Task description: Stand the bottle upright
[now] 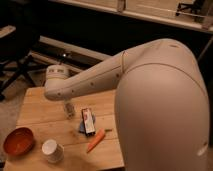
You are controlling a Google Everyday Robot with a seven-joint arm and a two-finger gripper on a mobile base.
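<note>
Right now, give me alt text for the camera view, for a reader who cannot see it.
A white robot arm reaches over a wooden table, its gripper hanging empty below the wrist. Nearby lie a red-white-black packet and a carrot, with an orange bowl and white cup at front left.
</note>
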